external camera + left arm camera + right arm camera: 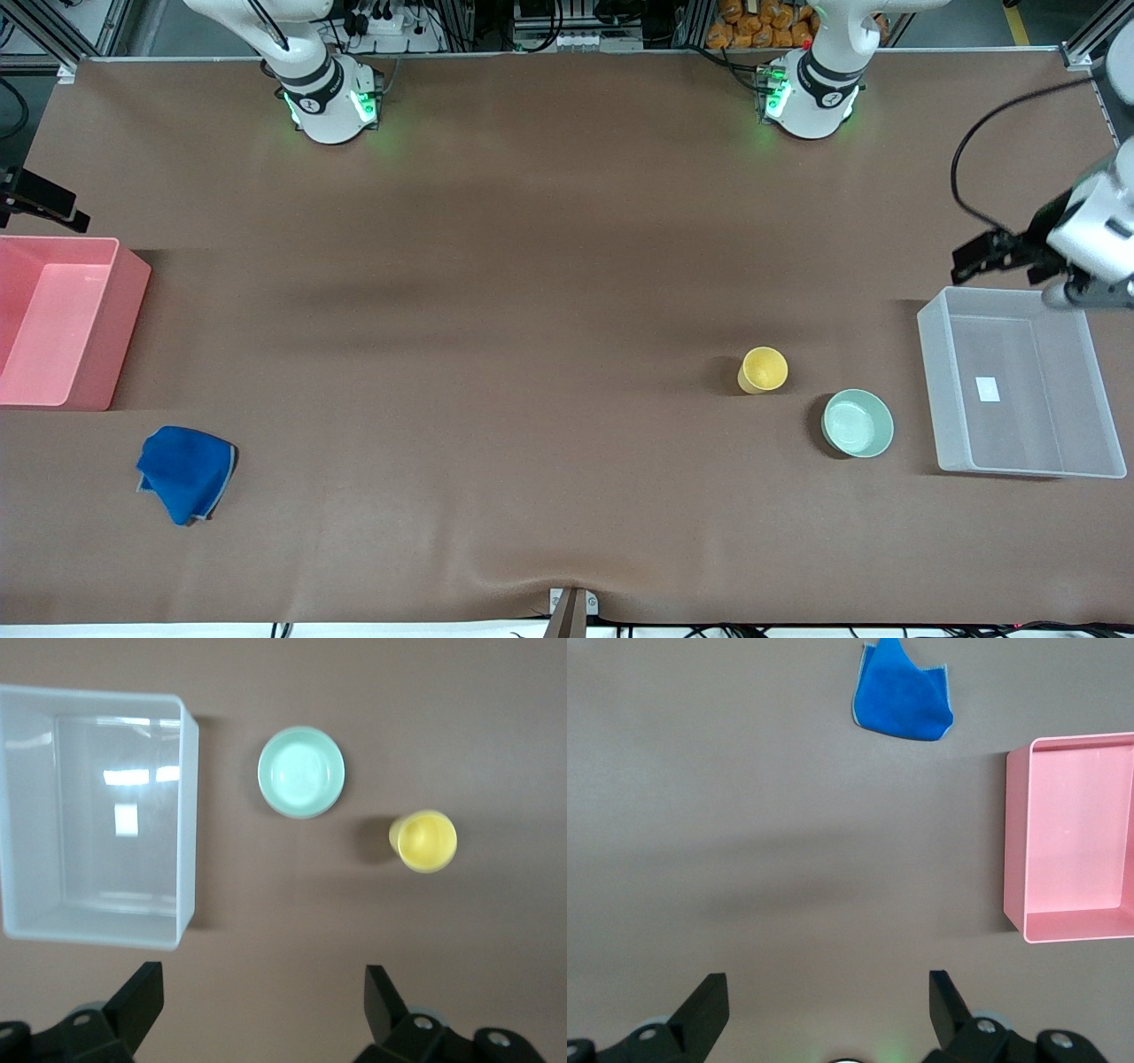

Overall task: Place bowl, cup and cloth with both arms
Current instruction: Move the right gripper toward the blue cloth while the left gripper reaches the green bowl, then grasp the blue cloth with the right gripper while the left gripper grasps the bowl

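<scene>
The pale mint-green bowl (858, 424) stands upright on the brown table beside the clear bin, and also shows in the left wrist view (301, 772). The yellow cup (763, 369) stands upright close to it, a little farther from the front camera; it also shows in the left wrist view (424, 841). The blue cloth (186, 472) lies crumpled toward the right arm's end, nearer the front camera than the pink bin; it also shows in the right wrist view (903, 695). My left gripper (264, 985) is open and empty, high over the table by the clear bin. My right gripper (828, 990) is open and empty, high over bare table.
A clear plastic bin (930, 337) stands at the left arm's end, empty but for a white label. A pink bin (124, 328) stands empty at the right arm's end. The left arm's wrist (1094, 235) and cable hang over the clear bin's edge.
</scene>
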Motion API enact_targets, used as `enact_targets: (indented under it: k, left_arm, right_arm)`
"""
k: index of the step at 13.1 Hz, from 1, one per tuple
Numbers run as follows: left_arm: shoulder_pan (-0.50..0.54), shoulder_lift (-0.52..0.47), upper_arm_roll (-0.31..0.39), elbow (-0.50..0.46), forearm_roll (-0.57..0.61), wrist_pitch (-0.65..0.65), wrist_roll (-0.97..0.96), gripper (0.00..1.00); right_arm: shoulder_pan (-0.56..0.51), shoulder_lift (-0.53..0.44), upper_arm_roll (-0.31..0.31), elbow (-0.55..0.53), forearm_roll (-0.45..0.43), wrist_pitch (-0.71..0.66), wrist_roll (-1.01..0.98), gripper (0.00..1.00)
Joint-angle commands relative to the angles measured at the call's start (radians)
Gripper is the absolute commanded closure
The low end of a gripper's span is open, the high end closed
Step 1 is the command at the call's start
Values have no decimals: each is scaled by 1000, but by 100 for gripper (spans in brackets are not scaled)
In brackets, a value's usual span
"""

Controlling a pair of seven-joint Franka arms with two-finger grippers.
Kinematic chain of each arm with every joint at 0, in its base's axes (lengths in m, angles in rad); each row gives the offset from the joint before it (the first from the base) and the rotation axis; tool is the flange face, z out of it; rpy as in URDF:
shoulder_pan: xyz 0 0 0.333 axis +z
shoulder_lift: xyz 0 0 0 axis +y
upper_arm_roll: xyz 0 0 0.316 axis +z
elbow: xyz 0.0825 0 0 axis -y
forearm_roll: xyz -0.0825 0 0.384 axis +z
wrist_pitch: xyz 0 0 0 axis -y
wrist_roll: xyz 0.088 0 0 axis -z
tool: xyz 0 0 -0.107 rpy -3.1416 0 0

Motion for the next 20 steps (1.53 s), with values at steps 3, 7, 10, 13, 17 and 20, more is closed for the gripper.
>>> enact_targets:
  k: [3, 7, 10, 13, 17, 20]
  left_arm:
    - [24, 233, 2, 116, -27, 109, 21, 0]
    - [32, 407, 2, 187, -27, 247, 19, 0]
    - [25, 493, 2, 187, -27, 382, 1, 0]
    - [25, 549, 2, 186, -22, 431, 6, 0]
    - [24, 617, 2, 173, -22, 531, 1, 18]
    - [15, 642, 2, 169, -17, 534, -1, 28]
  right_arm:
    - [-23, 148, 3, 12, -15, -12, -17, 0]
    - [-50, 242, 3, 17, -93, 24, -54, 0]
    - [-32, 324, 5, 17, -124, 138, -54, 0]
    - [-17, 450, 6, 21, -139, 280, -86, 0]
    - [-29, 587, 5, 21, -140, 559, -224, 0]
    - [-32, 619, 2, 23, -145, 728, -417, 0]
